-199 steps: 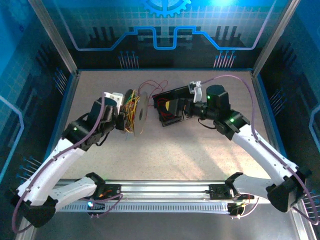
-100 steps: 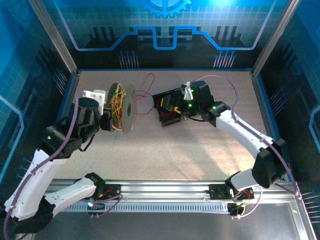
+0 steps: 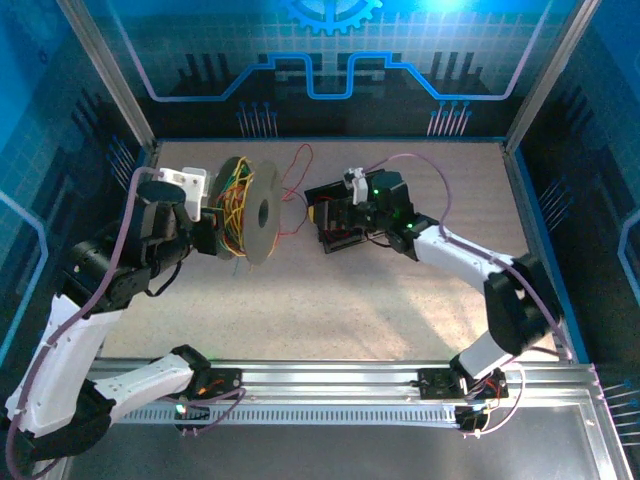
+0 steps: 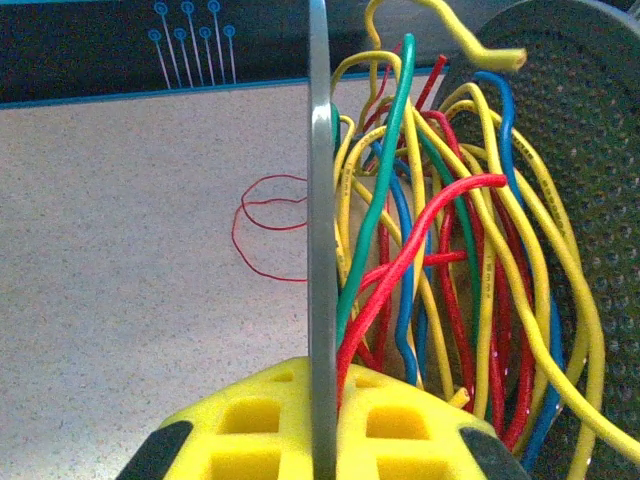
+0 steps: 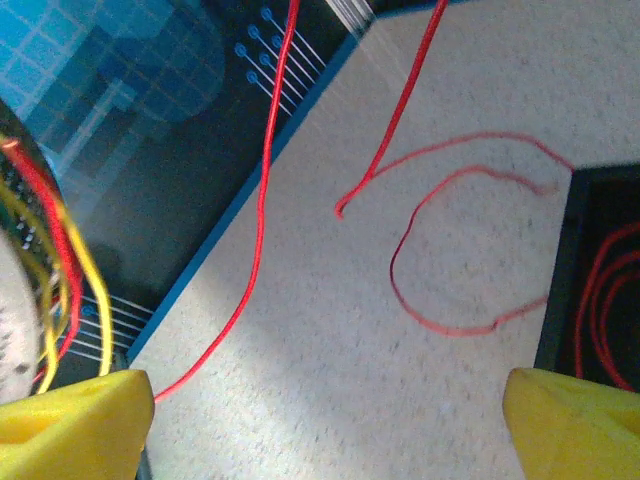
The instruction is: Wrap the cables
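Thin red cables (image 5: pixel 392 268), loose loops, apparently one strand, near spool (image 3: pixel 262 212).

My left fingers (image 4: pixel 250 440) run off the bottom edge, and the spool (image 4: pixel 590 150) is cropped at right. From my right wrist, the cables (image 5: pixel 263 190) exit the top edge, and the black tray (image 5: pixel 562 270) is cropped.

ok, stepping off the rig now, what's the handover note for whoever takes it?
Grippers: left gripper shut on a flange of the round grey spool, held on edge; right gripper open, empty, beside the black rectangular tray.
Cables: yellow, red, green and blue wires sit loosely on the spool; a thin red wire loops across the speckled table between spool and tray; more red strands inside the tray.
Done: partial, untidy winding. Left: pick up the loose red wire, wind it on, tighten.
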You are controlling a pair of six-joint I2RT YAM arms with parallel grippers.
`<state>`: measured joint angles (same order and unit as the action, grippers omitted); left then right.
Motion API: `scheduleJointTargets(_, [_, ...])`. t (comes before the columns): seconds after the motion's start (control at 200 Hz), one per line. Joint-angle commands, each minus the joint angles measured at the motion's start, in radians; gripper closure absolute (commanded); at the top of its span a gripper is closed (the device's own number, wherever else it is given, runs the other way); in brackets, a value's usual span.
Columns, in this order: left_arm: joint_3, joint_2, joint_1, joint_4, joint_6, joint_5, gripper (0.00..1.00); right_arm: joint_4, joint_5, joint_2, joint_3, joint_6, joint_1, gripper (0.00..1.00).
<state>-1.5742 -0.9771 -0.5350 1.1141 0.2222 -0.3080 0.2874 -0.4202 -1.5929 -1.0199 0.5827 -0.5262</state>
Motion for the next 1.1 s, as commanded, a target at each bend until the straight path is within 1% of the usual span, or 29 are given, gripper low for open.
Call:
scheduleJointTargets(0.0, [-0.051, 0.018, -0.003, -0.104, 0.035, 0.024, 1.0, 0.393, -0.054, -0.117, 0.014, 0.007, 0.031, 0.28])
scheduleJointTargets(0.02, [-0.049, 0.018, -0.003, -0.104, 0.036, 0.027, 1.0, 0.406, -0.05, -0.131, 0.007, 0.013, 0.033, 0.31])
scheduleJointTargets(0.025, [-0.049, 0.018, -0.003, -0.104, 0.036, 0.027, 1.0, 0.416, -0.049, -0.148, -0.007, 0.023, 0.034, 0.34])
scheduleJointTargets(0.05, [-0.049, 0.017, -0.003, -0.104, 0.035, 0.028, 1.0, 0.423, -0.052, -0.163, -0.019, 0.033, 0.037, 0.35])
scheduleJointTargets(0.185, [-0.055, 0.012, -0.002, -0.099, 0.032, 0.029, 1.0, 0.509, -0.062, -0.287, -0.112, 0.101, 0.04, 0.37])
scheduleJointTargets(0.29, [-0.053, 0.009, -0.002, -0.103, 0.031, 0.03, 1.0, 0.525, -0.082, -0.367, -0.183, 0.147, 0.038, 0.41])
scheduleJointTargets(0.38, [-0.049, 0.005, -0.002, -0.108, 0.031, 0.031, 1.0, 0.561, -0.08, -0.406, -0.204, 0.165, 0.026, 0.41])
scheduleJointTargets(0.54, [-0.045, -0.003, -0.001, -0.113, 0.028, 0.034, 1.0, 0.57, -0.077, -0.453, -0.24, 0.182, 0.014, 0.41])
scheduleJointTargets(0.65, [-0.04, -0.006, -0.002, -0.119, 0.028, 0.037, 1.0, 0.566, -0.079, -0.485, -0.27, 0.196, 0.011, 0.46])
scheduleJointTargets(0.726, [-0.038, -0.008, -0.002, -0.121, 0.028, 0.038, 1.0, 0.565, -0.078, -0.506, -0.285, 0.206, 0.008, 0.52])
scheduleJointTargets(0.841, [-0.038, -0.012, 0.0, -0.121, 0.027, 0.035, 1.0, 0.573, -0.076, -0.52, -0.285, 0.219, 0.004, 0.63])
scheduleJointTargets(0.891, [-0.037, -0.015, 0.0, -0.119, 0.024, 0.035, 1.0, 0.575, -0.066, -0.512, -0.269, 0.215, 0.005, 0.74])
scheduleJointTargets(0.966, [-0.032, -0.021, 0.001, -0.114, 0.02, 0.033, 1.0, 0.564, -0.046, -0.48, -0.24, 0.195, 0.014, 1.0])
scheduleJointTargets(1.076, [0.004, -0.033, 0.002, -0.112, 0.018, 0.045, 1.0, 0.468, 0.015, -0.389, -0.215, 0.131, 0.035, 1.0])
scheduleJointTargets(1.096, [0.013, -0.035, 0.002, -0.116, 0.017, 0.053, 1.0, 0.412, 0.04, -0.355, -0.22, 0.102, 0.04, 1.0])
